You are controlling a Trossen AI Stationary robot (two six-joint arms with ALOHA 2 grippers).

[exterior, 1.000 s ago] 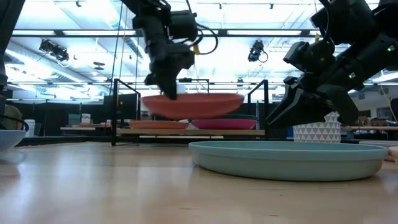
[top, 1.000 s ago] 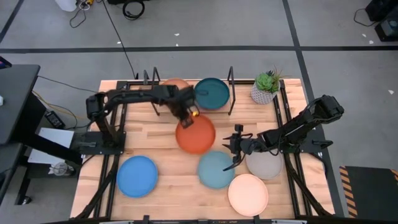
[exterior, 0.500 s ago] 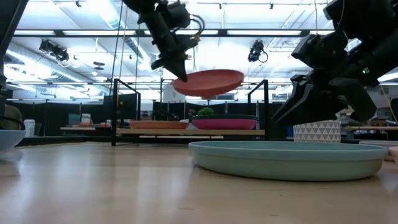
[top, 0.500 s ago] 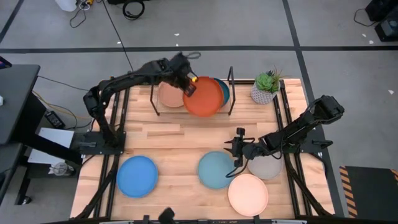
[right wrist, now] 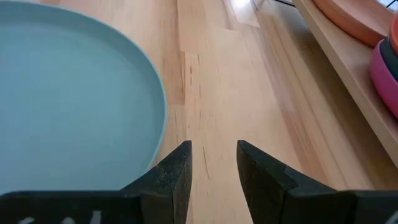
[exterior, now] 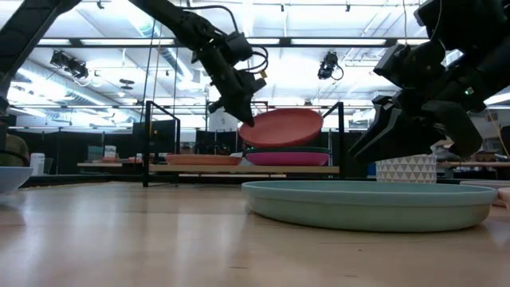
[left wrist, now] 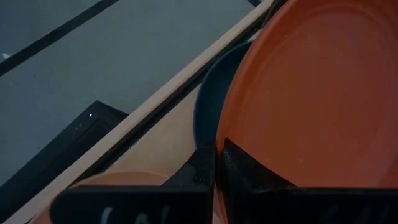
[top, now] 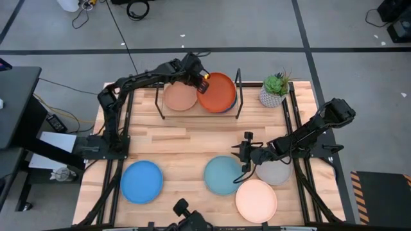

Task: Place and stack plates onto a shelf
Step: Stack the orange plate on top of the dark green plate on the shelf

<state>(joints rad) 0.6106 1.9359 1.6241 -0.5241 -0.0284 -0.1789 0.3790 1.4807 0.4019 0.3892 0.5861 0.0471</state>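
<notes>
Off in the far right corner of the wooden table (top: 173,138) sits a little potted plant (top: 275,89), spiky green leaves in a white pot with a triangle pattern. Grey floor (top: 257,29) all around, crossed by dark tape lines, plus black cables (top: 131,9) coiled on it. Ceiling light strips (exterior: 119,44) glow beyond the table in the low view.
</notes>
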